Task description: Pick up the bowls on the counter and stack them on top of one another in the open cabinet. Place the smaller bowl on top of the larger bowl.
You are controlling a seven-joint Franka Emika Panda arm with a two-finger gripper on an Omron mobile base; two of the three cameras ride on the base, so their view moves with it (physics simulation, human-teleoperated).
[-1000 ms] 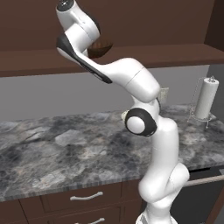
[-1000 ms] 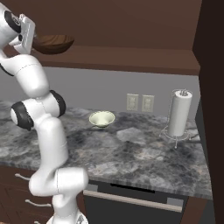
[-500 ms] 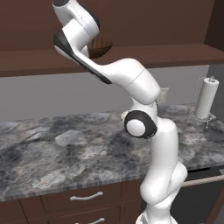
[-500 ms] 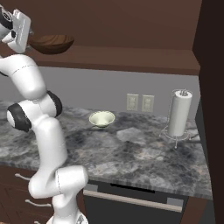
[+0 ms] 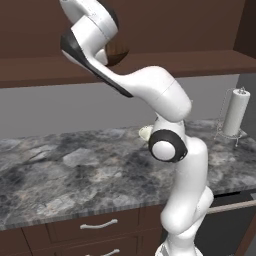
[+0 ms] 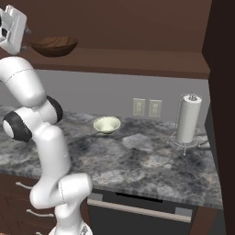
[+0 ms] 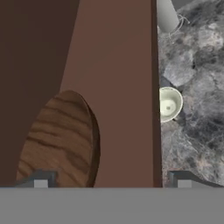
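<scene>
One of the two bowls is already where it belongs: the wooden bowl (image 6: 54,46) sits upright on the shelf board (image 6: 137,62) of the open cabinet, at its left end in the right base view. The pincer (image 7: 111,181) hovers just above and beside it with its jaws spread wide and nothing between them; the hand view looks down past the wood-grain rim (image 7: 61,140), and the two finger tips (image 7: 40,181) stand well apart, one over the bowl and one out past the shelf's front edge.

Further right and lower, the small cream-green bowl (image 6: 107,124) rests upright on the grey marbled worktop (image 6: 151,160), near the wall and a little left of the two wall sockets (image 6: 147,108). A paper towel holder (image 6: 187,120) stands well to its right.

So I judge the task about half done. What remains is to bring the arm down to the small bowl, grasp it, lift it to the shelf and set it inside the wooden bowl.
</scene>
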